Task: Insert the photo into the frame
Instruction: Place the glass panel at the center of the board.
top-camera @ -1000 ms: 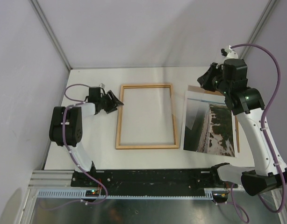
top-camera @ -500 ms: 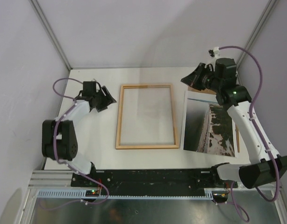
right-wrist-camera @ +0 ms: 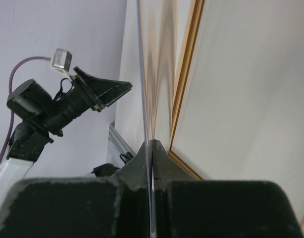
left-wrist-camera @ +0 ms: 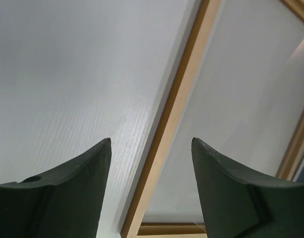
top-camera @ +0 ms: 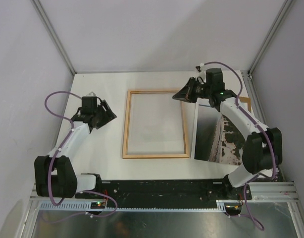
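Two hands are in play. In the top view, the large thin-railed rectangular wooden frame (top-camera: 126, 129) lies flat in the middle of the white bench (top-camera: 105, 158), light face up, with its long axis pointing away from the arm bases. The large glossy rectangular photo (top-camera: 214, 136) of a coastline is just beside it on the right and parallel to it. A clear sheet is raised in the right hand (top-camera: 181, 95), close to the frame's far right corner. The left hand (top-camera: 106, 114) hangs near the left rail, not touching it. A corner of a brown backing board (top-camera: 246, 101) shows behind the photo.

In the left wrist view, the left hand (left-wrist-camera: 151, 141) has its fingers apart and holds nothing; the frame (left-wrist-camera: 184, 94) rail passes below.

In the right wrist view, the right hand (right-wrist-camera: 152, 145) is clamped on the thin edge of the clear sheet. I judge that the photo must travel leftwards over the frame, and the right hand is the nearer one.
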